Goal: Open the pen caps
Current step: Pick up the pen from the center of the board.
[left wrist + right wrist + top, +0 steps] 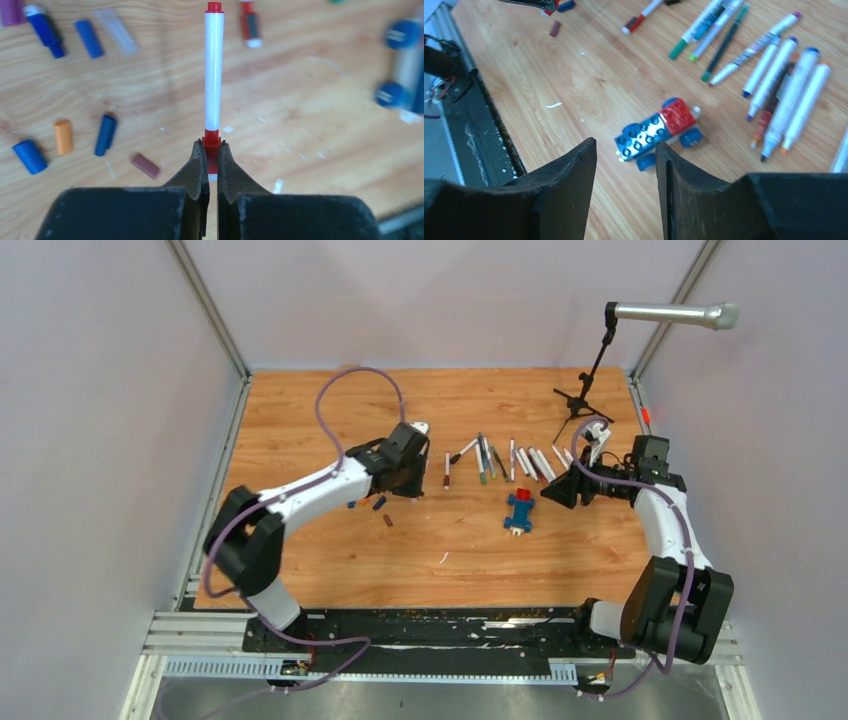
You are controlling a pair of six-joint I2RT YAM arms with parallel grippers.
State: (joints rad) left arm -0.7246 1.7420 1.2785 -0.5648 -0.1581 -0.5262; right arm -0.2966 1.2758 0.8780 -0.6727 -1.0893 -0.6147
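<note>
My left gripper [212,146] is shut on the red cap [211,139] of a white pen [213,70], which points straight away from the fingers over the wood. Loose pen caps lie to its left: blue [30,156], orange [63,137], blue [105,135] and brown [145,165]. From above, this gripper [410,483] sits left of centre with small caps [379,503] beside it, and the held pen is hidden. My right gripper [625,146] [556,490] stands open with nothing between its fingers.
A blue-and-red block toy [659,131] [519,511] lies just beyond the right fingers. A row of several pens [774,80] [515,460] lies at the table's middle back. A microphone stand [590,380] rises at the back right. Metal rails border the near edge [400,625].
</note>
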